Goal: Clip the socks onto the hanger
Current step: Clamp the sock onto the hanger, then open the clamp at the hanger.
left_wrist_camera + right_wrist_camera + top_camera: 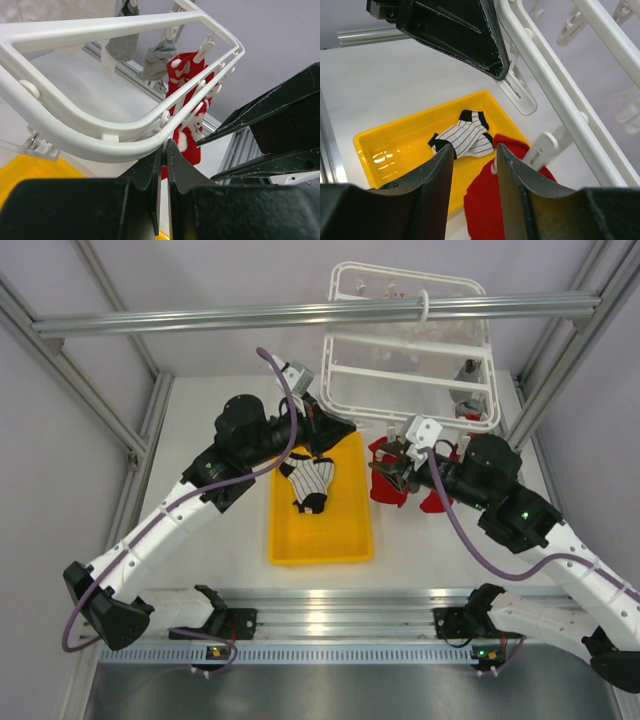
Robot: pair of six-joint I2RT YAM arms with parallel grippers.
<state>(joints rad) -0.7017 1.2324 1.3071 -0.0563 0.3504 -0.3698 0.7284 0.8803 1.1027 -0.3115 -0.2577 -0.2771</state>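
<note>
The white hanger [405, 371] hangs at the back right. My left gripper [322, 432] is at its near left corner, shut on a small clip [166, 143] under the hanger rim [100, 135]. A red sock with white markings [187, 115] hangs from clips on the near edge. My right gripper [392, 472] is open beside that red sock [500, 200], which hangs below a white clip [545, 147]. Two striped socks [310, 485] lie in the yellow tray, and they also show in the right wrist view [465, 137].
The yellow tray [320, 540] sits between the arms. A grey aluminium beam [300, 315] crosses under the hanger's hook. Grey socks [122, 47] hang from the hanger's far clips. Frame posts stand at both sides.
</note>
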